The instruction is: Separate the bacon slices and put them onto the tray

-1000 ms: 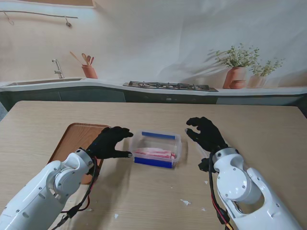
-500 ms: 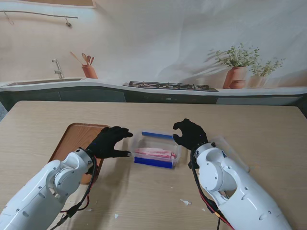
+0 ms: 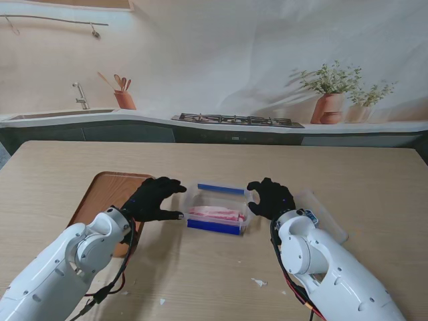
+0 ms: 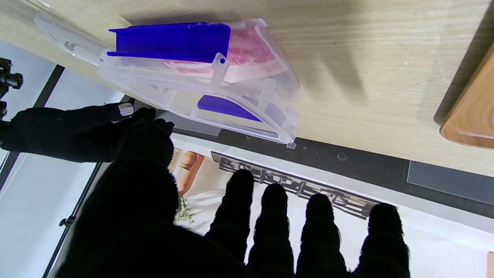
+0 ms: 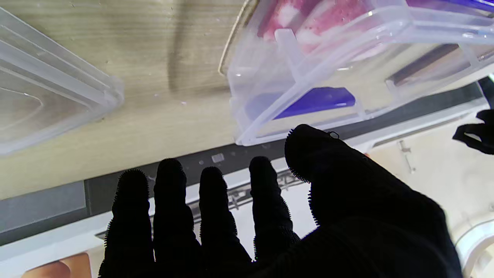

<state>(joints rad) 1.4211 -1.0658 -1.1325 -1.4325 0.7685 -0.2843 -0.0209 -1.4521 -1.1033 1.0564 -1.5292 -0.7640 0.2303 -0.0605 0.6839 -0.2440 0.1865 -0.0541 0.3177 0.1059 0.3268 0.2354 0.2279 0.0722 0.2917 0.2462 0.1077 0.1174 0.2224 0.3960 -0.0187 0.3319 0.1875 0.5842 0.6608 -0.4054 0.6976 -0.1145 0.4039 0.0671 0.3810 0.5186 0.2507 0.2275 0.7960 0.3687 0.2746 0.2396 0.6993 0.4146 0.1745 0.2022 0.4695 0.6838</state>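
A clear plastic box [image 3: 245, 201] with blue clips stands in the middle of the table, and pink bacon slices [image 3: 215, 214] lie inside it. The bacon [image 4: 247, 54] also shows through the box wall [image 4: 266, 112] in the left wrist view, and the bacon [image 5: 308, 23] is seen close up in the right wrist view. My left hand [image 3: 152, 198] hovers just left of the box, open, holding nothing. My right hand [image 3: 269, 196] is at the box's right end, fingers spread, empty. The wooden tray [image 3: 107, 190] lies left of the box, partly under my left arm.
The box's clear lid [image 3: 319, 215] lies flat on the table to the right of my right hand, and the lid [image 5: 46, 100] is visible in the right wrist view. Small white scraps [image 3: 258, 282] dot the table nearer to me. A counter with sink and stove runs behind the table.
My right hand has moved down beside the box's right end. The clear lid now lies uncovered on the table. The left hand has stayed put.
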